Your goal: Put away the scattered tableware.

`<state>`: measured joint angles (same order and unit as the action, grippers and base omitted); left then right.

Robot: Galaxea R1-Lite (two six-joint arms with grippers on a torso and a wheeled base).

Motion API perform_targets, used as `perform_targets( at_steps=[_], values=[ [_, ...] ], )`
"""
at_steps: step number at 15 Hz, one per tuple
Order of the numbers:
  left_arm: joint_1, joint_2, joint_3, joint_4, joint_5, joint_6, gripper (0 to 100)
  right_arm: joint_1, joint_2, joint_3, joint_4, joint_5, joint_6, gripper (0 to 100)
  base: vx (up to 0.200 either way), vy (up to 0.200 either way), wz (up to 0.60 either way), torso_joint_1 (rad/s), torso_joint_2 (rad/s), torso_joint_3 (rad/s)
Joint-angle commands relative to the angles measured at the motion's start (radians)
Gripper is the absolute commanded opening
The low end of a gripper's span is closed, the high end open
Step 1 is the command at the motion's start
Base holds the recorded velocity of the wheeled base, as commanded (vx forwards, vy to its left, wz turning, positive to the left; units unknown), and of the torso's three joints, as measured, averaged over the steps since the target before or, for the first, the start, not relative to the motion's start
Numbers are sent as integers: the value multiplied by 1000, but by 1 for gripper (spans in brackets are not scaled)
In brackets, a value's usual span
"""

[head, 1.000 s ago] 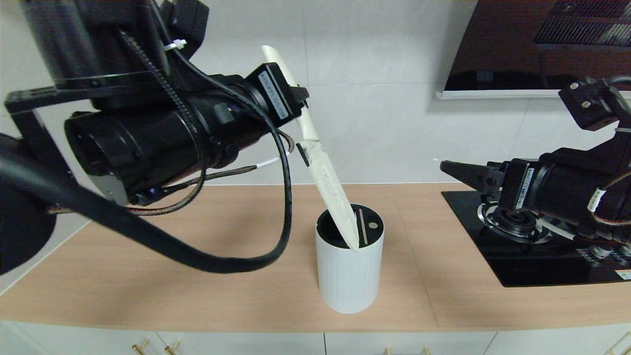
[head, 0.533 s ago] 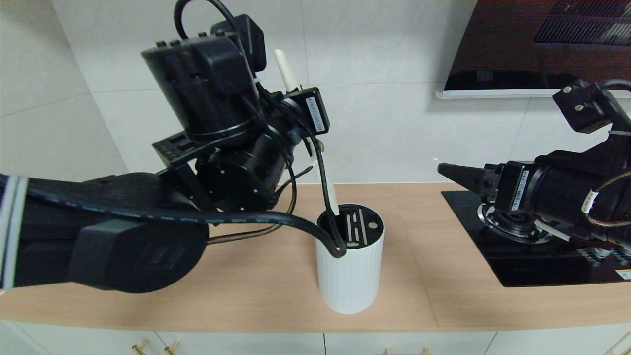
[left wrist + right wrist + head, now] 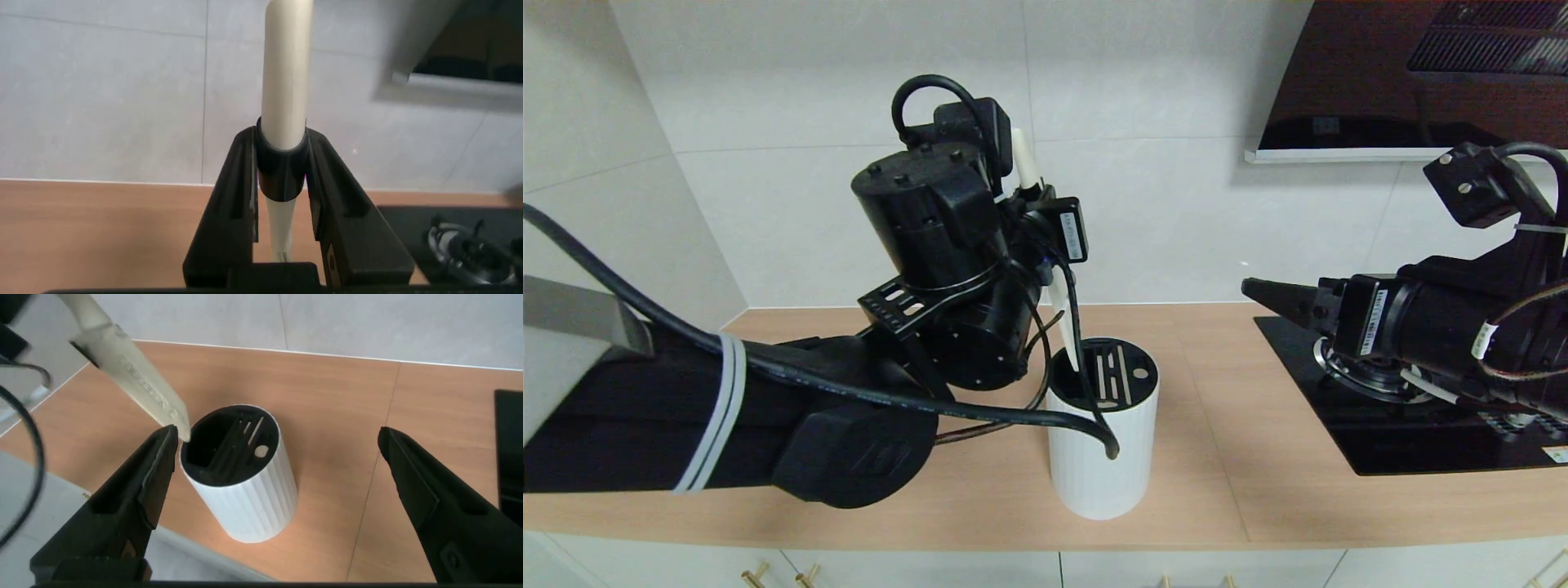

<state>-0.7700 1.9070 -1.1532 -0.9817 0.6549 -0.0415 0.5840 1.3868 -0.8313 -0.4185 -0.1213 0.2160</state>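
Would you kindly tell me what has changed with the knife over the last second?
The left gripper, shut on the knife, swung it from a steep slant to nearly upright and moved its tip from the front rim of the white holder to just above its left side. The holder and the open right gripper stayed about where they were.

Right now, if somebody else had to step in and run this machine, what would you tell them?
Left end effector: shut on the handle of the white knife, blade pointing down, tip at the mouth of the white holder on the counter.
Right end effector: open and empty, in the air beside the holder, on the stove side.
Done: the knife is picked up and lined up with the holder.
Left: lower the knife fully in, then let go.
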Motion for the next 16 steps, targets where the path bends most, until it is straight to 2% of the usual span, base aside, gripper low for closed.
perform_targets(
  at_steps=[1,5,16],
  values=[
    [-2,38,0,-11,0,0,0,0,6,0,0,0,0,100,0,0,0,0,0,0],
    [-23,64,1,-31,2,0,0,0,9,0,0,0,0,100,0,0,0,0,0,0],
    [-25,130,3,-34,17,-1,0,0,14,3,0,0,0,100,0,0,0,0,0,0]
  ],
)
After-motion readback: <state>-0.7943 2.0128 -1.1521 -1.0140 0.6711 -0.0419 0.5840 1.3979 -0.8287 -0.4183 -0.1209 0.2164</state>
